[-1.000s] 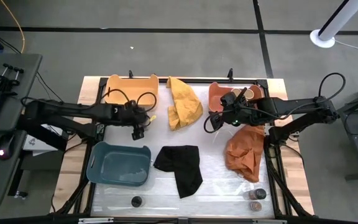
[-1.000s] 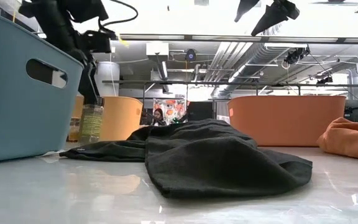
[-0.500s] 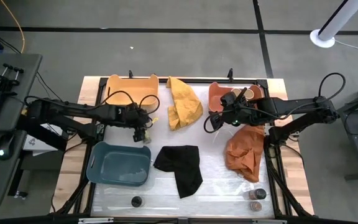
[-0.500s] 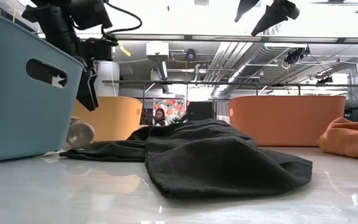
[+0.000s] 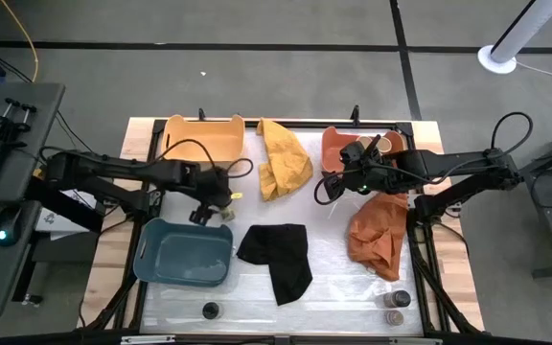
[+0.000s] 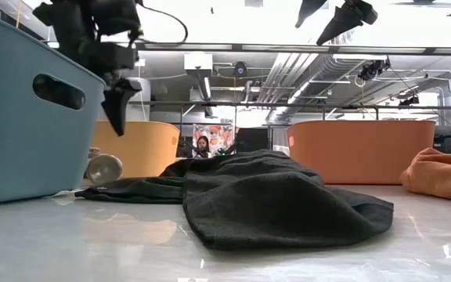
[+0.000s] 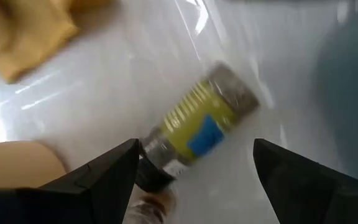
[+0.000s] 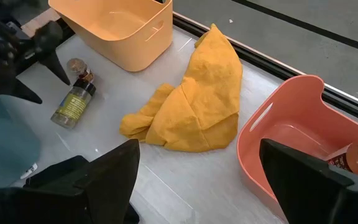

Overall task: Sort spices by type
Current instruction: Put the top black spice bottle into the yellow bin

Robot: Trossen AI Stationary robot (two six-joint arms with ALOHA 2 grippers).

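Note:
One spice jar [image 7: 197, 127] with a yellow-green label lies on its side on the table between the yellow tray and the blue tray, also seen as jar [image 5: 222, 215], jar [image 6: 103, 167] and jar [image 8: 73, 102]. My left gripper [image 7: 194, 171] is open and hangs just above it, a finger on either side, touching nothing; in the low view my left gripper [image 6: 118, 113] is clear of the jar. My right gripper [image 8: 197, 186] is open and hovers over the table beside the coral tray [image 5: 332, 144], which holds tan-lidded jars [image 5: 383, 145].
Yellow tray [image 5: 175, 129] at the far left, blue tray [image 5: 147, 251] near left. Yellow cloth [image 5: 284, 158], black cloth [image 5: 281, 257] and rust-orange cloth [image 5: 377, 235] lie on the table. A black-lidded jar [image 5: 210, 310] and two more jars [image 5: 396, 307] stand at the near edge.
A second ago the jar stood upright under my left gripper's fingers. It has tipped over and now lies on its side. My left gripper has stayed open and shifted slightly toward the blue tray. My right arm kept still.

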